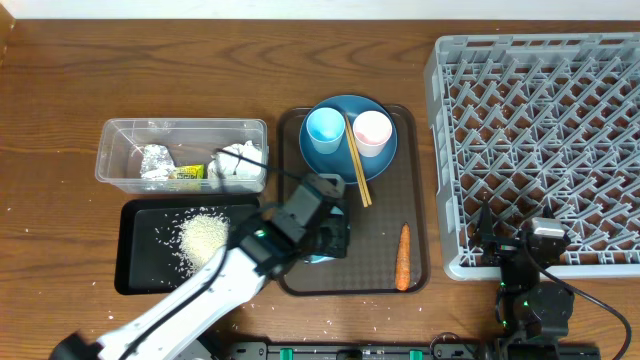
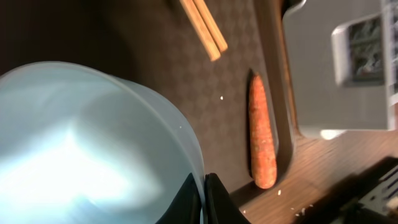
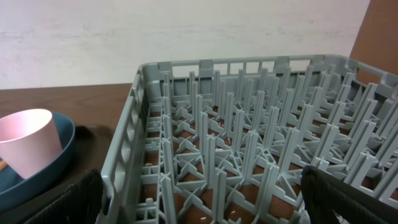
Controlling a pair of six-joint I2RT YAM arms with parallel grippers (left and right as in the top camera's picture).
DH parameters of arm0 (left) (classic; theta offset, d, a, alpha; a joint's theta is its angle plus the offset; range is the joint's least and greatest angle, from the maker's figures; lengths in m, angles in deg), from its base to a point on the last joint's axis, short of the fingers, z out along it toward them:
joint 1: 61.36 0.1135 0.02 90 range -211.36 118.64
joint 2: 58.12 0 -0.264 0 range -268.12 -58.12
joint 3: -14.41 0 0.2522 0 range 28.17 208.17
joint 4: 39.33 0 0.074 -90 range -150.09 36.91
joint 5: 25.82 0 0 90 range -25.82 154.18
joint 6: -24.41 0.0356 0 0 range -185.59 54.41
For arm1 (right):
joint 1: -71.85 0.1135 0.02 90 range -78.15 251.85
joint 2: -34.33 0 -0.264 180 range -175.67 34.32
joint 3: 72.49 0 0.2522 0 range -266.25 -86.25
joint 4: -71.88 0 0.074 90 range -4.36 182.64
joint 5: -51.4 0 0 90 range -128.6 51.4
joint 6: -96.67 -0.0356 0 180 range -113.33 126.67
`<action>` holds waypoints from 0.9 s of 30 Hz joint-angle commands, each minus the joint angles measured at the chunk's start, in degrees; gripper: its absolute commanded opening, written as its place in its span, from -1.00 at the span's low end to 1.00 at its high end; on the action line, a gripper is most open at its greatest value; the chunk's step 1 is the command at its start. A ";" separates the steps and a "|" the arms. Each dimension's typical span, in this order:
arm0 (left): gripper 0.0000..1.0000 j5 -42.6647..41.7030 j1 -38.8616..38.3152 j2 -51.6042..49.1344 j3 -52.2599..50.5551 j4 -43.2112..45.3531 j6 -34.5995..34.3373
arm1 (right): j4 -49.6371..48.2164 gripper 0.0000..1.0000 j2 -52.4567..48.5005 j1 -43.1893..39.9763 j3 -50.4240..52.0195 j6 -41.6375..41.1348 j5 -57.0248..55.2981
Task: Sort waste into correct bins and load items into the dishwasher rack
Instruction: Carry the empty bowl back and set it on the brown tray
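My left gripper [image 1: 325, 238] is over the brown serving tray [image 1: 415, 270]. In the left wrist view its jaws [image 2: 204, 198] are shut on the rim of the pale blue-white bowl [image 2: 81, 143]. The orange carrot [image 1: 403, 256] lies on the tray to the right of the bowl and also shows in the left wrist view [image 2: 262, 140]. The dark blue plate [image 1: 340, 160] holds the light blue cup [image 1: 324, 130], the pink cup [image 1: 372, 132] and the chopsticks [image 1: 358, 160]. My right gripper [image 3: 202, 199] is open and empty at the front edge of the grey dishwasher rack [image 1: 550, 130].
The clear tub [image 1: 120, 150] holds foil [image 1: 155, 162], a yellow-green wrapper [image 1: 188, 173] and white tissue [image 1: 238, 165]. The black tray [image 1: 135, 270] holds a heap of rice [image 1: 202, 238]. A few rice grains lie on the table near the front edge.
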 commanded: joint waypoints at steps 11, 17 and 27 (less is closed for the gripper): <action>-0.84 1.64 -3.30 -8.48 0.96 6.43 -0.15 | 0.24 0.98 0.00 -0.28 0.07 -0.15 0.00; -0.47 2.45 -3.30 -8.48 0.96 8.20 0.39 | 0.22 0.98 0.00 -0.28 0.07 -0.15 0.00; -0.06 5.46 -3.67 -7.21 1.31 8.24 1.16 | 0.24 0.99 0.00 -0.28 0.07 -0.15 0.00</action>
